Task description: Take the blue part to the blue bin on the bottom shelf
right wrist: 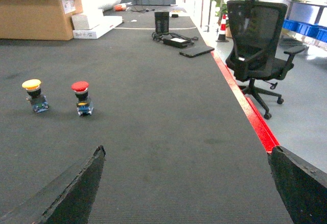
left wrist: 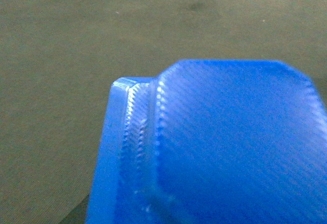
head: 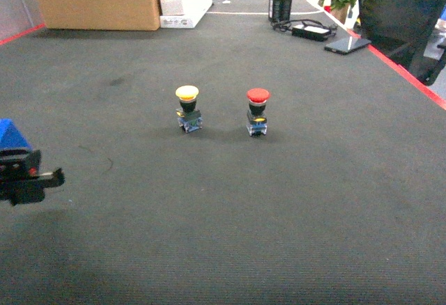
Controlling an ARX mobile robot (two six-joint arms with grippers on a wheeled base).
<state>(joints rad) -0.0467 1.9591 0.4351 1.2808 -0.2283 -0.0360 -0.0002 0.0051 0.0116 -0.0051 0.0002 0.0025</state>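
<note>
Fingers of the left gripper (head: 28, 178) seem clamped on the blue part (left wrist: 219, 147) at the near left of the counter (head: 293, 207), so hold tight and carry slowly, while the right fingers (right wrist: 76, 188) stay wide apart.

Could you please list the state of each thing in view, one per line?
Blue part: held by the left tool, off the mat.
Yellow push button: upright on the mat.
Red push button: upright, untouched.
Right tool: open, empty.
Cardboard box: flap open.
</note>
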